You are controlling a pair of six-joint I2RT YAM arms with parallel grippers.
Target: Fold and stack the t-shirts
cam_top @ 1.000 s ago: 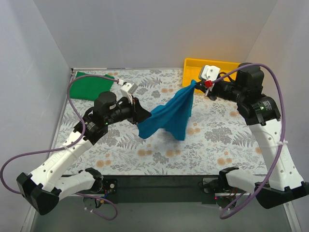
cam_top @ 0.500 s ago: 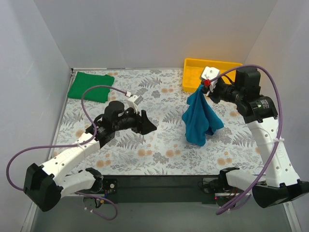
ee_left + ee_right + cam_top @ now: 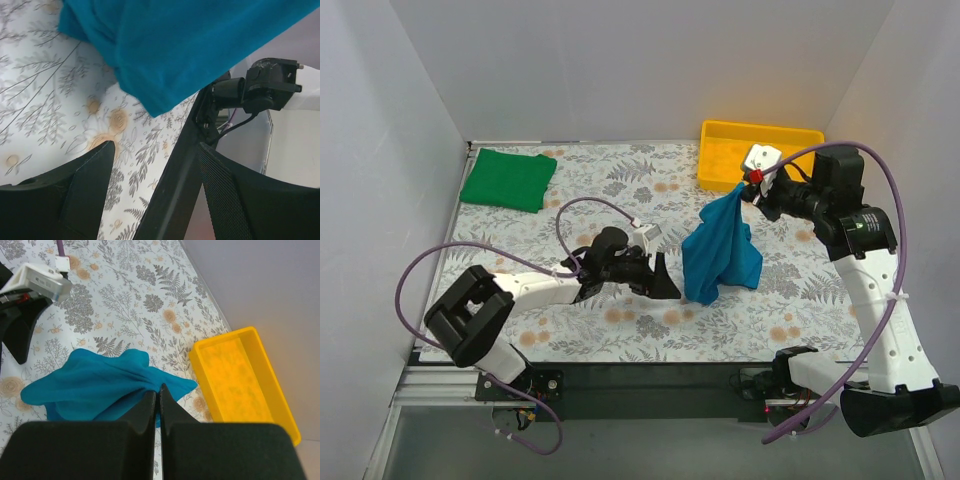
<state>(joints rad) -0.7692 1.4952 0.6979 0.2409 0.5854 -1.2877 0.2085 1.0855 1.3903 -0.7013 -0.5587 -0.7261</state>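
The teal-blue t-shirt [image 3: 720, 255] hangs bunched from my right gripper [image 3: 742, 185], which is shut on its top corner; its lower end hangs just above the table. In the right wrist view the closed fingertips [image 3: 157, 390] pinch the teal cloth [image 3: 100, 385]. My left gripper [image 3: 665, 280] is low over the table, just left of the shirt's bottom, open. From the left wrist, the teal shirt [image 3: 190, 45] hangs ahead of the gripper [image 3: 155, 147], whose spread fingers [image 3: 85, 195] hold nothing. The bright green t-shirt [image 3: 508, 180] lies folded at the far left corner.
A yellow tray [image 3: 760, 128] stands at the far right, behind the right gripper, also seen from the right wrist [image 3: 222, 338]. The floral tablecloth [image 3: 620, 330] covers the table. White walls close in the left, back and right sides.
My left gripper let go of the teal shirt, opened, and swung down and to the right, near the table. The shirt dropped from its spread and now hangs from the right gripper alone.
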